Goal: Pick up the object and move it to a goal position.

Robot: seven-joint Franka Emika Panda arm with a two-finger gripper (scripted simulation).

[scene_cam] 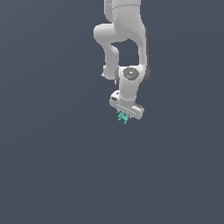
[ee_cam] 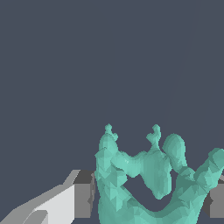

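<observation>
1. The white Panda arm (scene_cam: 124, 39) reaches down from the top of the exterior view, its wrist bent so that the tool (scene_cam: 124, 116) points downward at the frame's middle.
2. The teal-green object (scene_cam: 123, 117) sits right under the tool's body, with short prongs sticking out below it; it is far smaller than the tool.
3. In the wrist view the object (ee_cam: 148, 183) fills the space between the two fingers (ee_cam: 83, 194): one dark pad touches its one side, the other pad meets a prong at the opposite edge. The fingers stand wide apart, with the object between them.
4. Around arm and object lies only a plain dark grey-blue surface (scene_cam: 52, 166); whether it is a tabletop or mere backdrop, and whether the object touches it, I cannot tell.
</observation>
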